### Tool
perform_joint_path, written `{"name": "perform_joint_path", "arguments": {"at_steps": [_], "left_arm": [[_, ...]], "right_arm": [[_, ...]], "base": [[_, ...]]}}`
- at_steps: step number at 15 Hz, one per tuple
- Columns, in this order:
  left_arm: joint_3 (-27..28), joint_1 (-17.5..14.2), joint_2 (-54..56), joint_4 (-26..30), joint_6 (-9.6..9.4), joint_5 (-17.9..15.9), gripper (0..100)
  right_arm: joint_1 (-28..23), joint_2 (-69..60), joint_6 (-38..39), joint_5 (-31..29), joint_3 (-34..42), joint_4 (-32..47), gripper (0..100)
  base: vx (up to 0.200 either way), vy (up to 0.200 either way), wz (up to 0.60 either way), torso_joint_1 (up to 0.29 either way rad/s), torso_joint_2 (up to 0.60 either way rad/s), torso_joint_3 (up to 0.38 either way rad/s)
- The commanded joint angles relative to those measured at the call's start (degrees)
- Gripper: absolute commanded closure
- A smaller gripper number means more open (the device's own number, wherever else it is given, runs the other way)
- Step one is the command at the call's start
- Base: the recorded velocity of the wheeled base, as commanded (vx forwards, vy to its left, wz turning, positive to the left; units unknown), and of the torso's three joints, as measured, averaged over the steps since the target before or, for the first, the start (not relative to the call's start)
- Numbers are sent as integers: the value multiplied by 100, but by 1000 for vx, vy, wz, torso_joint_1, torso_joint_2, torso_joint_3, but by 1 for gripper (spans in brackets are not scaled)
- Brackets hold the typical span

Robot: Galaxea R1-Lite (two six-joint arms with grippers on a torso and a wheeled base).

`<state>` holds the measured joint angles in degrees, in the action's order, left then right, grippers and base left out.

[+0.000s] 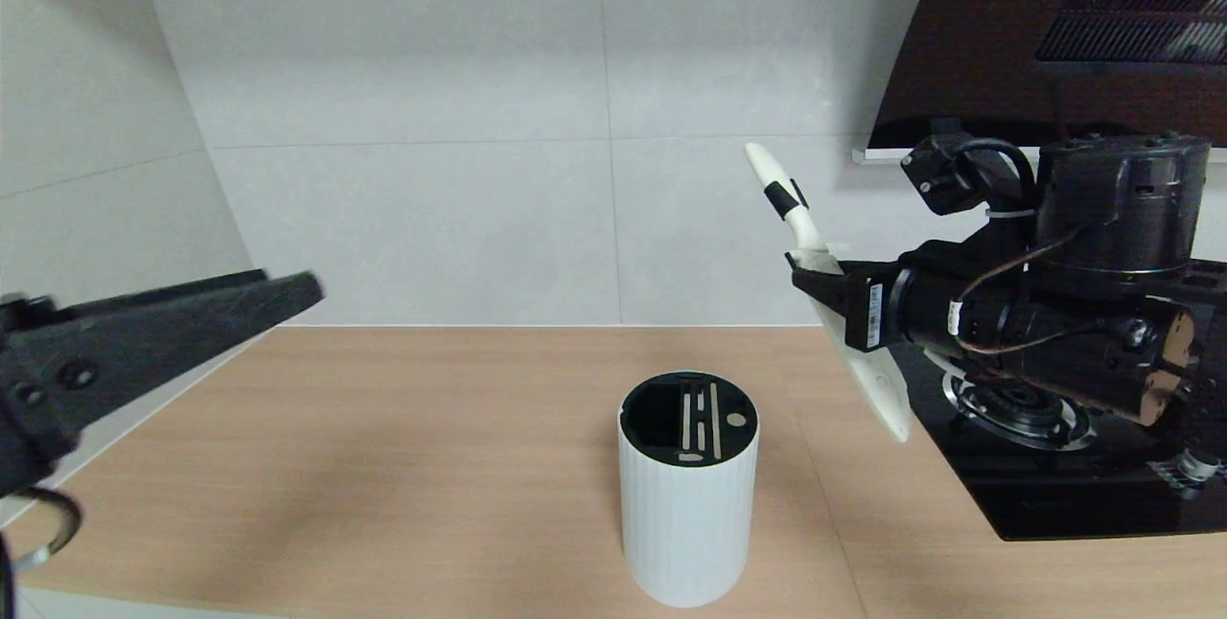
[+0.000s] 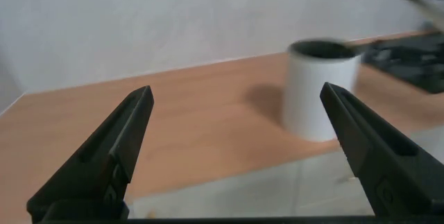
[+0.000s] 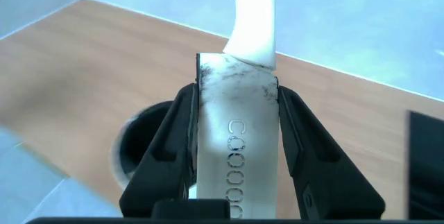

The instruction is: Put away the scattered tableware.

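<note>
Countertop scene, nearest element first. A white ribbed utensil holder stands upright on the wooden countertop. Its black top insert is cut with one large half-round opening, several narrow slots and a small round hole.

At the robot's left, the left gripper hangs above the counter's left edge. Its two dark fingers are spread wide with nothing between them, and they point toward the holder, which stands well apart from them.

At the robot's right, the right gripper is clamped on a white utensil, pinching it at about the junction of handle and blade. The utensil is tilted. Its handle, ringed by a black band, rises up and toward the left, and its flat blade slopes down toward the right. The blade tip hangs in the air to the right of the holder, near the edge of the black cooktop, touching neither. From the right wrist, the blade's flat face lies between the two fingers and carries a row of small oval marks, with the holder's dark mouth below and beyond it.

Behind the right arm, a round burner sits in the cooktop. A pale tiled wall closes the background, and a dark range hood is mounted at its upper right.
</note>
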<state>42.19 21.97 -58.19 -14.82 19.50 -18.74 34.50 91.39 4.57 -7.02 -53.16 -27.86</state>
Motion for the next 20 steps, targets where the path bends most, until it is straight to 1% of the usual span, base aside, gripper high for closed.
{"name": "perform_joint_path", "arguments": {"at_steps": [1,2,3,4,5,6,7,9,10,12,14,15,16,18,19,20], "left_arm": [[-141,642,-1063,-557,361,54,0],[-194,677,-1230,-812,581,46,0],[-220,871,-1476,-1304,1310,46,0],[-220,923,-1529,-1453,1565,37,0],[-220,1117,-1617,-1743,2101,10,0],[-220,1152,-1652,-1805,2224,2,0],[-220,1178,-1749,-1954,2409,2,0],[-238,1187,-1925,-2271,2541,2,0],[-238,1213,-2012,-2376,2576,2,0],[-238,1275,-2144,-2499,2567,10,0],[-203,1354,-2329,-2622,2558,63,0],[-211,1416,-2470,-2798,2550,151,0],[-211,1451,-2689,-3079,2550,353,0],[-220,1556,-2944,-3457,2532,652,0],[-203,1626,-3023,-3580,2523,775,0],[-194,1653,-3076,-3650,2523,828,0]], "right_arm": [[189,-113,9,-10,-1,-9,100],[294,-139,26,-10,-1,-9,100],[611,-201,61,-45,78,-1,100],[699,-227,105,-80,122,-1,100],[980,-315,176,-265,184,17,100],[1085,-350,176,-344,184,17,100],[1358,-412,184,-493,192,26,100],[1525,-377,202,-511,219,17,100],[1621,-359,246,-511,227,17,100],[1876,-324,308,-511,227,17,100],[1973,-254,316,-511,227,-1,100],[2017,-183,325,-511,219,-9,100],[2114,-113,360,-520,219,-9,100],[2184,-104,369,-546,227,-9,100],[2184,-104,369,-555,219,-18,100],[2193,-104,369,-555,219,-53,100]], "base": [[0,0,0,0,0,0],[0,0,0,0,0,0],[0,0,0,0,0,0],[0,0,0,0,0,0],[0,0,0,0,0,0],[0,0,0,0,0,0],[0,0,0,0,0,0],[0,0,0,0,0,0],[0,0,0,0,0,0],[0,0,0,0,0,0],[0,0,0,0,0,0],[0,0,0,0,0,0],[0,0,0,0,0,0],[0,0,0,0,0,0],[0,0,0,0,0,0],[0,0,0,0,0,0]]}}
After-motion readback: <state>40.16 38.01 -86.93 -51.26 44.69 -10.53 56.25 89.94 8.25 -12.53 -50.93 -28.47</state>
